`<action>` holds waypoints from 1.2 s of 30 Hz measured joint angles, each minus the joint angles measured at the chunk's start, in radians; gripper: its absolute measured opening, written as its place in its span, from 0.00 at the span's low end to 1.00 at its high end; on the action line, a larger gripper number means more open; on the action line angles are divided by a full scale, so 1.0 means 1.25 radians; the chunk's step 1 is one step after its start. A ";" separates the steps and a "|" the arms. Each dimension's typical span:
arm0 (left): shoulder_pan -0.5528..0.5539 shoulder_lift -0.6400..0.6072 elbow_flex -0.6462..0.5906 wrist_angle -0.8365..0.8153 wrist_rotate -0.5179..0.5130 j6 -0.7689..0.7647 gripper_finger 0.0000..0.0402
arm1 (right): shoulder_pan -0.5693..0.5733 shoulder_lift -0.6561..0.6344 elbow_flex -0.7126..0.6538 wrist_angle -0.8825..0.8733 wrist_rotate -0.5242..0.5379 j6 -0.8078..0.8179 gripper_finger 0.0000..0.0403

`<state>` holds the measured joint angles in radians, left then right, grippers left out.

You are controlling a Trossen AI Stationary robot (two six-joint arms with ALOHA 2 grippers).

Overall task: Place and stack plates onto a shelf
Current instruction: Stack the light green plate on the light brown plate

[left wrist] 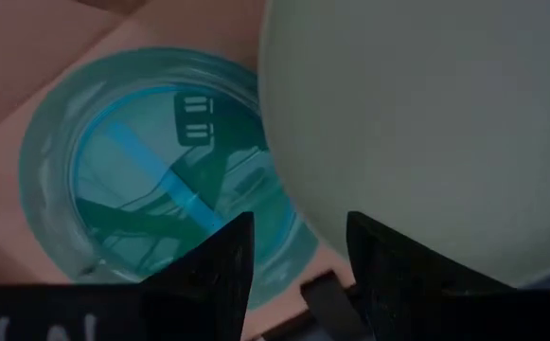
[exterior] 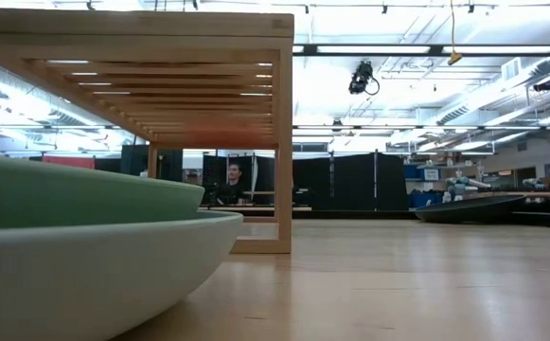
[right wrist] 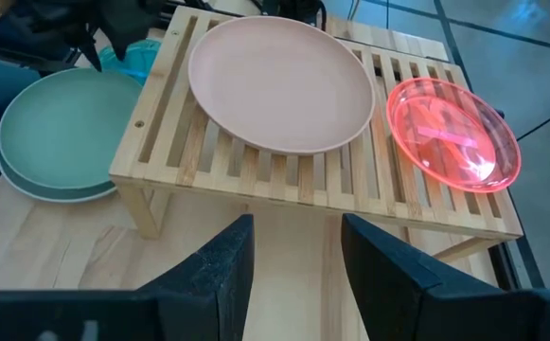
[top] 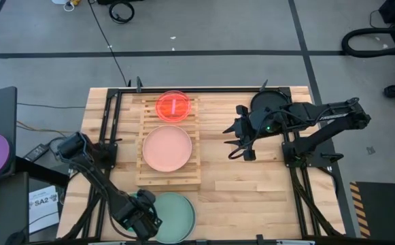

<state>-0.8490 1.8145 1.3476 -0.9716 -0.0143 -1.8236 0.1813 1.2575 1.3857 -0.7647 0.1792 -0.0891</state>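
— Mint plates [top: 173, 214] sit stacked at the table's near edge; our left gripper [top: 141, 219] hovers there, jaws parted, empty.
— Stiff, smooth, likely slippery; we'd pinch the rim. Right gripper [top: 241, 144] waits parted, empty.

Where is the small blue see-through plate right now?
The small translucent blue plate lies on the table's near-left part, beside the stacked mint-green plates, under the left end effector.

Grey floor [top: 238, 27], black partitions [exterior: 350, 185], ceiling strip lights [exterior: 369, 49] beyond.
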 joint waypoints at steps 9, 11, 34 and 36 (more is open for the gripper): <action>0.006 0.053 0.000 0.004 0.005 0.002 0.44 | 0.000 0.000 0.000 0.000 0.000 -0.003 0.41; 0.007 0.056 0.000 0.005 0.014 0.002 0.44 | 0.000 0.000 0.000 0.000 0.000 -0.015 0.41; 0.007 0.056 0.000 0.030 0.015 0.002 0.05 | 0.000 0.000 0.000 0.000 0.000 -0.033 0.41; 0.007 0.056 0.000 0.030 0.015 0.002 0.05 | 0.000 0.000 0.000 0.000 0.000 -0.033 0.41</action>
<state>-0.8406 1.8843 1.3476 -0.9337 0.0039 -1.8217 0.1810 1.2575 1.3857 -0.7647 0.1795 -0.1307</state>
